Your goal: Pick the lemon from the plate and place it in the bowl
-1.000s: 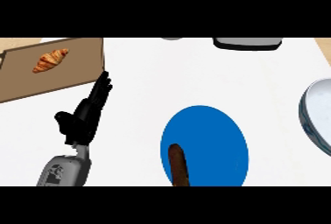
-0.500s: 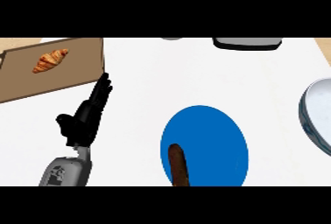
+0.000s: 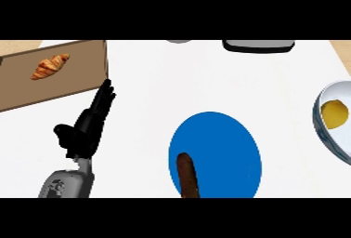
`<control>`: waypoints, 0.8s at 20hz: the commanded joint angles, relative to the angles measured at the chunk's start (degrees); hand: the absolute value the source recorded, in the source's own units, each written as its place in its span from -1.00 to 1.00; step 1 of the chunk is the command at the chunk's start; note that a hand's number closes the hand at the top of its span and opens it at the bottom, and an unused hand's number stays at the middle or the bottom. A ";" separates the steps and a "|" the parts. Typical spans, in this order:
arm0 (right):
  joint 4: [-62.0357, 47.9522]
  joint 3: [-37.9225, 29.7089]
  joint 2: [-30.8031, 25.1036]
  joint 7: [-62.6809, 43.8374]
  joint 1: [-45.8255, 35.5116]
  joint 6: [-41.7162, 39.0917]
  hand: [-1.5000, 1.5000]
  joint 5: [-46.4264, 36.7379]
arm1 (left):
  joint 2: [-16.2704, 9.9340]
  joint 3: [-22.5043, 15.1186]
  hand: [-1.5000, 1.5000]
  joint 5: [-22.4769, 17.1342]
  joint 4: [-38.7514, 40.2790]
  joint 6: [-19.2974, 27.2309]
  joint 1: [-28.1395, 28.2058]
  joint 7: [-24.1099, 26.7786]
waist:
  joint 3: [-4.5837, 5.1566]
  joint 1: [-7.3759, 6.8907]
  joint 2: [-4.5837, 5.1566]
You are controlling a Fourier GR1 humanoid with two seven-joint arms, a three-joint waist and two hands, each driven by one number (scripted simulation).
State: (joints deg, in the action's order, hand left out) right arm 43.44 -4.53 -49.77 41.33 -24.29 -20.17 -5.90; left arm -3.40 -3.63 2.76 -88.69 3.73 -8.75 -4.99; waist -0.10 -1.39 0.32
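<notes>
The lemon (image 3: 334,113) already sits in the bowl (image 3: 322,129) at three o'clock. The left hand (image 3: 87,125) rests at nine o'clock, fingers straight. A brown stick (image 3: 188,175) lies on the blue plate (image 3: 219,139); a careless sweep could knock it off.

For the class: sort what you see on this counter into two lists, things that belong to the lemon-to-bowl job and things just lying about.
Belongs to the job:
lemon, already in the bowl
bowl, at the right edge
blue plate
left hand, open, resting

Just lying about:
croissant
wooden board under it
brown stick-like item on the plate
dark object at the far edge
</notes>
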 commanded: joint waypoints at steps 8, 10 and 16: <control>-13.28 -10.62 -5.82 -0.04 -6.93 -13.90 -1.00 10.11 | -1.48 2.59 0.00 -1.86 2.30 -2.06 -0.98 0.14 | 0.04 0.79 -0.01; -15.50 -11.39 -8.08 0.05 -6.03 -18.08 -1.00 11.22 | -0.95 2.24 0.00 -0.25 3.06 -0.48 -2.58 -0.30 | 0.01 0.98 0.05; -20.08 -13.08 -10.84 -1.45 -6.02 -26.88 -1.00 14.74 | -0.92 1.40 0.00 -0.70 0.47 -1.68 2.14 2.47 | -0.09 0.25 0.11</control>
State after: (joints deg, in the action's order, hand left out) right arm 27.52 -15.93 -57.87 34.43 -30.67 -34.81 6.71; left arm -3.98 -2.11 2.22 -87.99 2.91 -8.78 -4.56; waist -0.12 -0.79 0.34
